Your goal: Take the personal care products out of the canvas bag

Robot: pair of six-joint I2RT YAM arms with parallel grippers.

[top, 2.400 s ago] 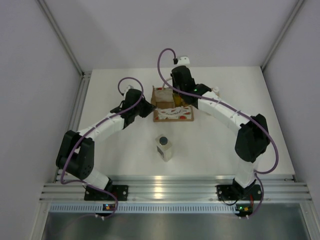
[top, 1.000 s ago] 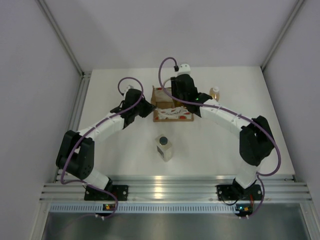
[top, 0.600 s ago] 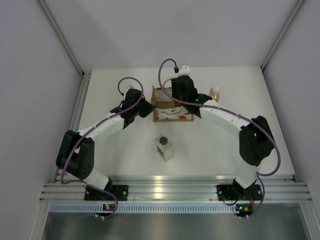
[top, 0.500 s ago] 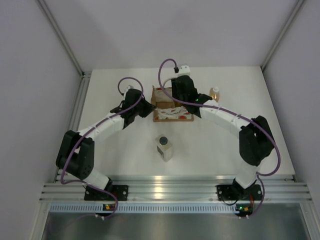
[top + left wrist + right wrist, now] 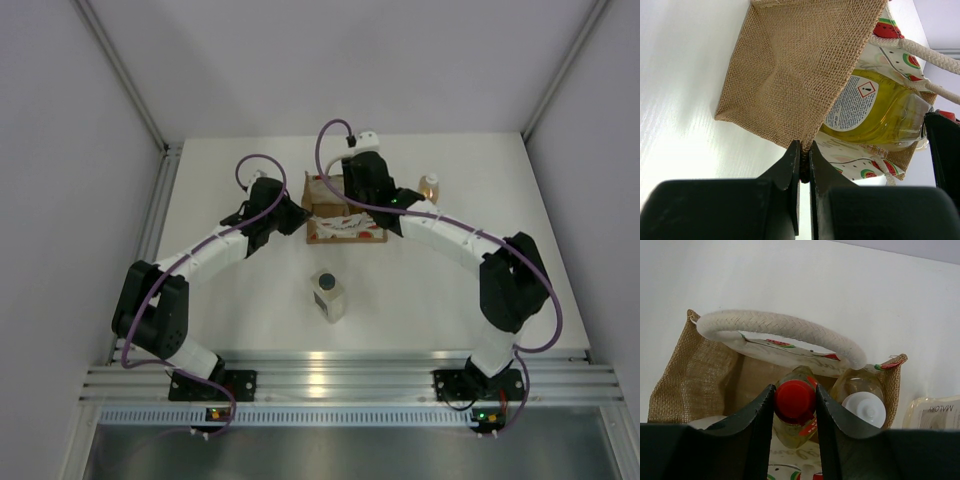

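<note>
**Red-cap bottle is next out of the tote: grip notes**

The right gripper is hanging over the mouth of the canvas bag. Its fingers are clamping either side of the red cap on the yellow-amber bottle. In the wrist view both fingers are looking pressed against the cap, so I'm calling that a grip. The left gripper is pinching the burlap edge of the bag's side panel, fingers fully closed on the fabric.

The red-cap bottle is standing upright inside the bag, right beside a white-capped bottle. The rope handle is arching just behind both of them. Two more are sitting out on the table: the pale squarish bottle in front of the bag, and an amber bottle just to its right.

My guess on handling:
- The bottle is clear plastic full of liquid, so it's probably carrying some weight for its size.
- The body is smooth and rounded, so likely slippery.
- The cap is rigid, which makes it the sensible place to hold.
- The cap is also small, so the bottle could swing under it. A straight vertical pull seems safest.
- The bag is soft and light and would probably be riding up with the bottle if the left side weren't pinning it.
- The handle could snag the bottle's shoulder.
</note>
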